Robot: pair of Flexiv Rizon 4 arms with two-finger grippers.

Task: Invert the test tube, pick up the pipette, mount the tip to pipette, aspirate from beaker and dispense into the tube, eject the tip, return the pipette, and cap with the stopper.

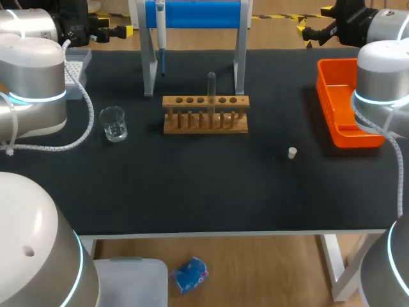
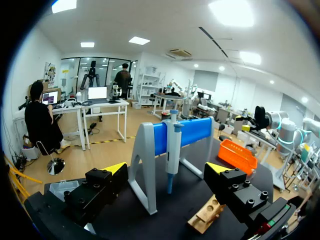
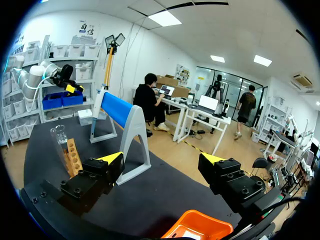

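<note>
Your left pincer (image 2: 167, 170) and right pincer (image 3: 162, 160) both gape wide and empty above the desk (image 1: 192, 192). The test tube (image 1: 211, 86) stands in the rack (image 1: 204, 121). The pipette (image 1: 161, 38) hangs at its 11 o'clock, likely for easy grabbing, and the stopper (image 1: 292, 152) lies at 4 o'clock.

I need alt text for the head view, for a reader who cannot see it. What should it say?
A wooden rack stands mid-table holding one upright test tube, with a pipette hanging on a stand behind it. A glass beaker sits to the left, a small white stopper and an orange tray to the right.
</note>
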